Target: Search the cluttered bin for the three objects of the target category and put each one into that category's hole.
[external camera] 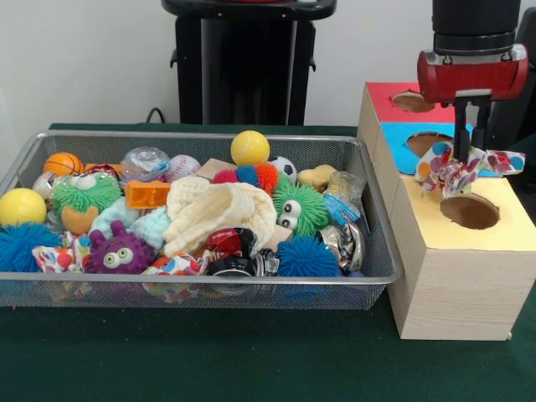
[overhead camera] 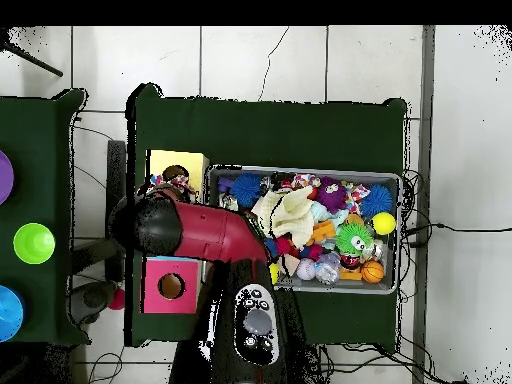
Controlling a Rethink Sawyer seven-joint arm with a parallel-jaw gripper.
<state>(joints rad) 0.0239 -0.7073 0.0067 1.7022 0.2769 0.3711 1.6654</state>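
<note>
Dark green cloth covers the tabletop (external camera: 209, 352), white wall behind, tiled floor seen from overhead. One printed cloth piece (external camera: 456, 170) is pinched in the gripper (external camera: 471, 155), fingers closed on it near the top so that the loose ends hang down and spread sideways. It is held just above and slightly behind the yellow box's hole (external camera: 470, 211), not yet inside; the placement reads as lined up for a drop, with release judged to be the step in hand. A floppy end could catch on the hole's rim.

The yellow-topped box (external camera: 511, 226) stands nearest the camera in the front view, at the table's right side, with the blue-topped box (external camera: 402, 155) and red-topped box (external camera: 385, 96) in a row behind it toward the far edge. The boxes sit just beside the bin (external camera: 381, 251), so transfers are kept short.

The bin fills the middle and left of the table. Two more printed pieces are judged to be left in it: one (external camera: 176, 265) by the near wall, under the cream knitted cloth (external camera: 213, 213), another (external camera: 52, 258) at the near left corner beside the purple furry toy (external camera: 120, 249). Both are partly buried, so digging is likely needed. Balls and spiky toys crowd the rest.
</note>
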